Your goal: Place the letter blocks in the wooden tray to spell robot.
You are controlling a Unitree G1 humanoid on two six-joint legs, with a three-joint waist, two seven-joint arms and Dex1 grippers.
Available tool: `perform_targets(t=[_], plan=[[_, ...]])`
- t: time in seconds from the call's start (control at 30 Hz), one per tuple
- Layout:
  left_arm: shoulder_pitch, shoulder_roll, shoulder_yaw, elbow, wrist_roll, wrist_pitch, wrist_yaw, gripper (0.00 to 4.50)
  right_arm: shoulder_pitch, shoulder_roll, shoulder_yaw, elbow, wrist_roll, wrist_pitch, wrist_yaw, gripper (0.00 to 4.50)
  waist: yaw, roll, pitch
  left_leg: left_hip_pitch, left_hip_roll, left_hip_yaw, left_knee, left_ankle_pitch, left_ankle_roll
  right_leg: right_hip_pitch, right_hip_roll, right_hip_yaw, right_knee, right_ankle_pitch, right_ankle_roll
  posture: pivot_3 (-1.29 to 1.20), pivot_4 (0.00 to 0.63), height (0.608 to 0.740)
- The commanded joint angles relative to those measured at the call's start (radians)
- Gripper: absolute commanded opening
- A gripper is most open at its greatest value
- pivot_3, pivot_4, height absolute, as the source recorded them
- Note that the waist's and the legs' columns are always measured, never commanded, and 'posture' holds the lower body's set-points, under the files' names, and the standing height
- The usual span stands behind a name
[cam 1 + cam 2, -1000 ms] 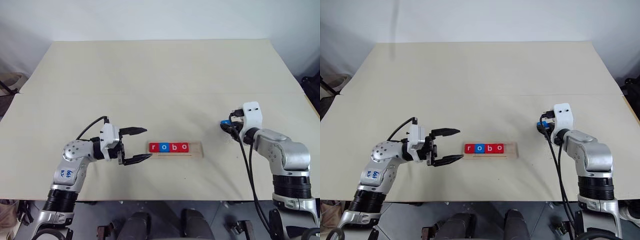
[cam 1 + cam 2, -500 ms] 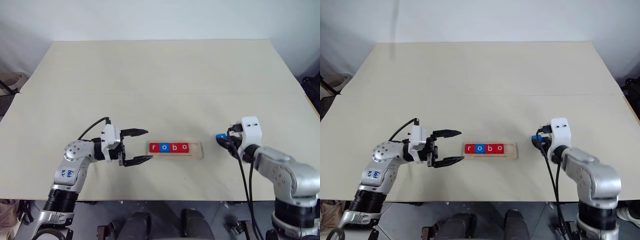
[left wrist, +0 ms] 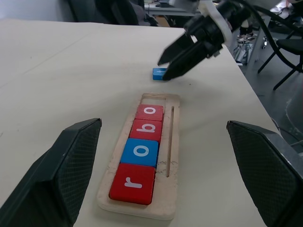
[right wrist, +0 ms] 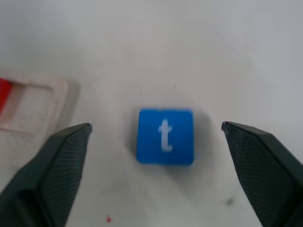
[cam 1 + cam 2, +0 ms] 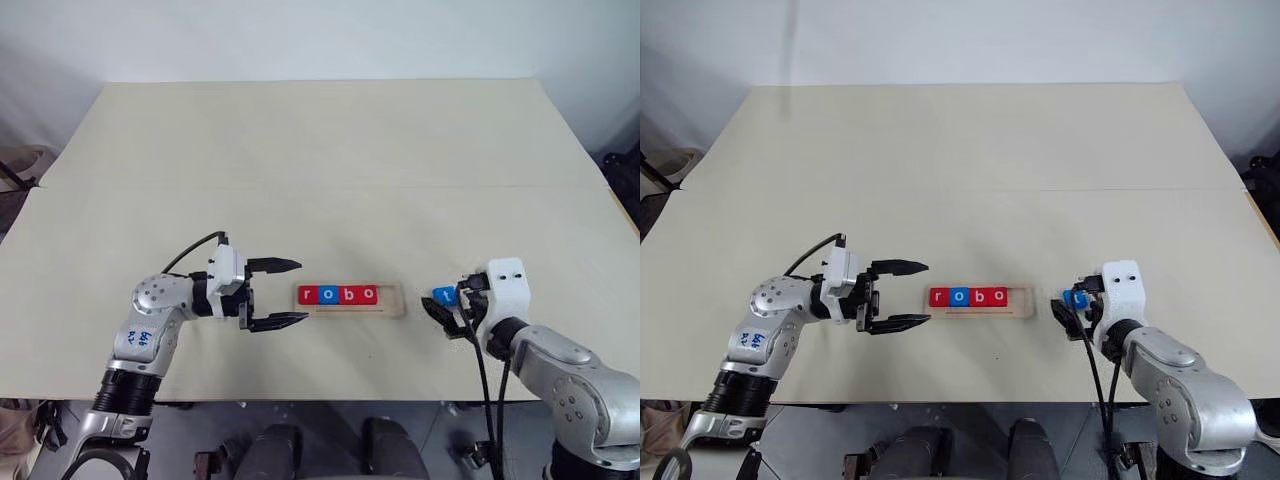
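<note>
Between the right hand's (image 4: 156,189) spread fingers lies the blue t block (image 4: 165,136), free.

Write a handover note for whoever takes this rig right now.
Left pincer: open, empty, level, just off the wooden tray's left end.
Right pincer: open, over the blue t block, not gripping it.
The t block lies flat on the table, apart from the tray's right end.
Done: r, o, b, o blocks seated in the tray.
Left: grasp the t block, seat it in the free slot after the last o.
</note>
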Motion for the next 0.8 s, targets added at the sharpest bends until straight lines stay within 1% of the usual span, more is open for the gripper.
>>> perform_targets(t=[0.03, 0.1, 0.13, 0.2, 0.23, 0.27, 0.37, 0.43, 0.53, 0.6, 0.73, 0.8], plan=[[-0.005, 0.002, 0.009, -0.004, -0.008, -0.007, -0.003, 4.50, 0.062, -0.123, -0.068, 0.072, 0.038, -0.168, 0.199, 4.47, 0.003, 0.000, 0.000, 0.000, 0.000, 0.000, 0.000, 0.000, 0.000, 0.000, 0.000, 0.000, -0.001, 0.000, 0.000, 0.00, 0.150, 0.740], [-0.001, 0.002, 0.011, -0.004, -0.007, -0.009, 0.000, 4.50, 0.120, -0.192, -0.063, 0.114, 0.038, -0.286, 0.314, 4.47, 0.004, 0.000, 0.000, 0.000, 0.000, 0.000, 0.000, 0.000, 0.000, 0.001, 0.000, -0.001, -0.001, 0.000, 0.000, 0.00, 0.150, 0.740], [0.002, 0.002, 0.015, -0.005, -0.006, -0.012, 0.003, 4.50, 0.162, -0.234, -0.060, 0.164, 0.016, -0.425, 0.420, 4.47, 0.002, 0.000, 0.000, 0.000, 0.001, 0.000, -0.001, 0.000, 0.000, 0.001, 0.001, -0.001, -0.001, 0.000, 0.000, 0.00, 0.150, 0.740], [0.010, 0.004, 0.023, -0.008, -0.005, -0.020, 0.009, 4.50, 0.207, -0.270, -0.084, 0.326, -0.017, -0.734, 0.619, 4.47, 0.001, 0.000, 0.000, 0.000, 0.000, 0.001, -0.001, 0.000, 0.001, 0.001, 0.001, -0.001, -0.001, 0.000, 0.000, 0.00, 0.150, 0.740], [0.014, 0.004, 0.027, -0.011, -0.005, -0.022, 0.014, 4.50, 0.212, -0.278, -0.098, 0.411, -0.031, -0.865, 0.683, 4.47, -0.001, -0.001, 0.000, 0.000, 0.000, 0.002, 0.000, 0.000, 0.001, 0.002, 0.001, -0.001, -0.001, 0.000, 0.000, 0.00, 0.150, 0.740], [0.018, 0.005, 0.029, -0.013, -0.005, -0.025, 0.014, 4.50, 0.212, -0.288, -0.101, 0.479, -0.043, -0.952, 0.725, 4.47, -0.002, -0.001, 0.001, 0.001, 0.000, 0.003, 0.000, 0.000, 0.001, 0.002, 0.001, -0.001, -0.001, 0.000, 0.001, 0.00, 0.150, 0.740], [0.034, 0.011, 0.039, -0.028, -0.006, -0.033, 0.023, 4.50, 0.206, -0.354, -0.082, 0.691, -0.093, -1.155, 0.849, 4.47, -0.003, -0.001, 0.001, 0.004, 0.001, 0.005, 0.000, 0.000, 0.002, 0.003, 0.000, 0.001, -0.001, 0.000, 0.001, 0.00, 0.150, 0.740], [0.045, 0.017, 0.045, -0.037, -0.009, -0.035, 0.027, 4.50, 0.187, -0.379, -0.074, 0.800, -0.095, -1.219, 0.899, 4.47, -0.003, -0.001, 0.001, 0.004, 0.001, 0.005, 0.000, 0.000, 0.002, 0.003, 0.001, 0.001, -0.003, 0.000, 0.001, 0.00, 0.150, 0.740], [0.071, 0.034, 0.063, -0.066, -0.022, -0.024, 0.030, 4.50, 0.116, -0.412, -0.055, 0.974, -0.110, -1.318, 0.956, 4.47, -0.005, -0.001, 0.001, 0.004, 0.002, 0.006, 0.000, 0.000, 0.001, 0.003, 0.000, 0.001, -0.004, 0.000, 0.001, 0.00, 0.150, 0.740], [0.082, 0.040, 0.071, -0.082, -0.028, -0.014, 0.037, 4.50, 0.074, -0.425, -0.031, 1.048, -0.118, -1.360, 0.995, 4.47, -0.003, -0.001, 0.001, 0.004, 0.002, 0.006, 0.000, 0.000, 0.001, 0.003, 0.000, 0.001, -0.004, 0.000, 0.001, 0.00, 0.150, 0.740], [0.095, 0.044, 0.081, -0.099, -0.030, -0.004, 0.052, 4.50, -0.033, -0.428, 0.031, 1.083, -0.113, -1.371, 1.029, 4.47, -0.004, -0.001, 0.000, 0.004, 0.002, 0.006, 0.000, 0.000, 0.001, 0.003, 0.000, 0.001, -0.004, 0.000, 0.001, 0.00, 0.150, 0.740], [0.101, 0.045, 0.084, -0.106, -0.028, -0.008, 0.061, 4.50, -0.096, -0.443, 0.095, 1.052, -0.114, -1.316, 1.069, 4.47, -0.003, -0.001, 0.000, 0.004, 0.002, 0.006, 0.000, 0.000, 0.001, 0.003, 0.000, 0.001, -0.004, 0.000, 0.001, 0.00, 0.150, 0.740]])
